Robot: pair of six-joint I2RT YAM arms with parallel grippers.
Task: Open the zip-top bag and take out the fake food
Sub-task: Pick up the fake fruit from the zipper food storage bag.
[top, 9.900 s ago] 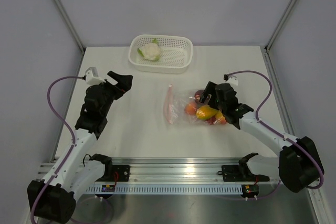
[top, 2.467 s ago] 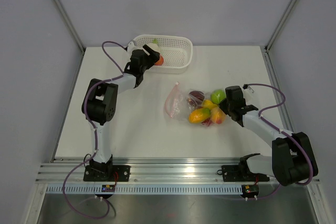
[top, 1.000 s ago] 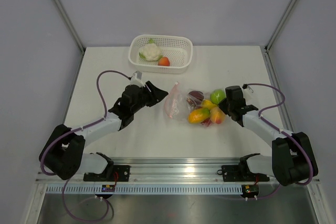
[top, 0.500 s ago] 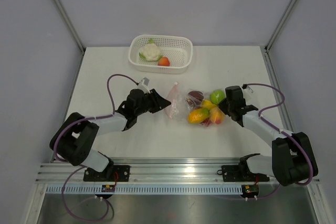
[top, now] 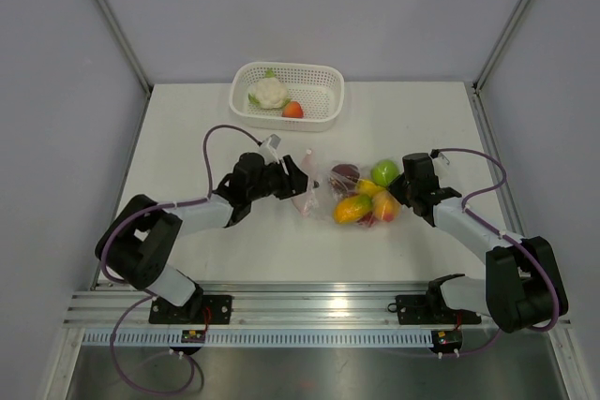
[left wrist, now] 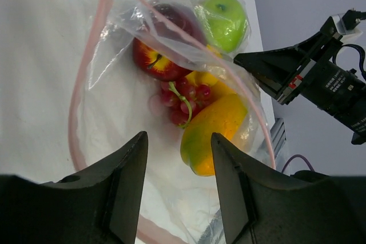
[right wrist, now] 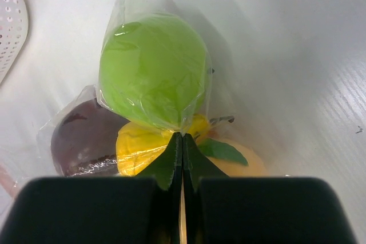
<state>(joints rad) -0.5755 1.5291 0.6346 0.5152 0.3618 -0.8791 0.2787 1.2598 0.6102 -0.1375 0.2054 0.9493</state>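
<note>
Partway there. The zip-top bag (top: 319,192) lies mid-way across the tabletop (top: 187,124), its mouth gaping toward nine o'clock. A cauliflower (top: 269,93) and an orange piece (top: 292,110) sit in the basket (top: 330,111) at twelve; the other fake food (top: 361,199) is inside the bag. The left pincer (top: 298,178) is spread at the mouth, and the right pincer (top: 401,190) pinches the bag's three-o'clock end.

The zip-top bag (left wrist: 114,112) gapes toward the left end effector (top: 300,178), whose jaws stand apart, leaving a way in; the fake food (left wrist: 217,124) crowds its far end; the right end effector (top: 399,192), pinching the bag's closed end, blocks centre right; bare worktop (top: 422,119) lies upper right and lower centre; the basket (top: 335,100) fills upper centre
</note>
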